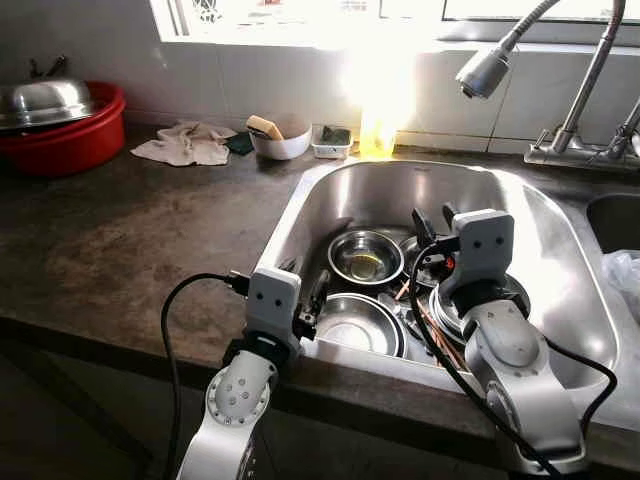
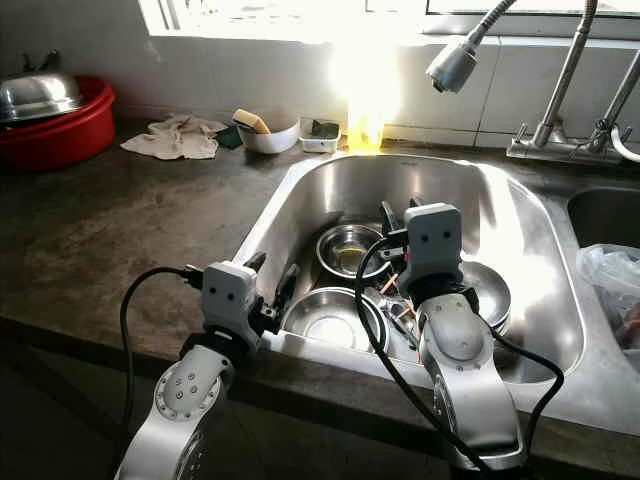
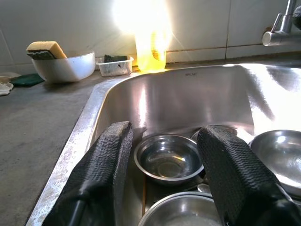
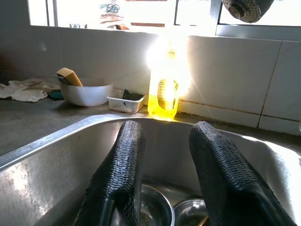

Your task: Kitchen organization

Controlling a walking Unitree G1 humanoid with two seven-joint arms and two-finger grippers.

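Steel bowl (image 3: pixel 168 159) — just beyond parted left hand (image 3: pixel 164 155).

You have a stainless steel sink basin (image 1: pixel 330 195) set into a dark counter, and several round steel bowls lie upright inside it. A small steel bowl (image 1: pixel 365 257) sits toward the middle with a little yellowish liquid in its bottom. A wider shallow steel bowl (image 1: pixel 358 325) lies just in front of it against the near wall. You can see more steel dishes (image 2: pixel 487 290) crowded on the right side
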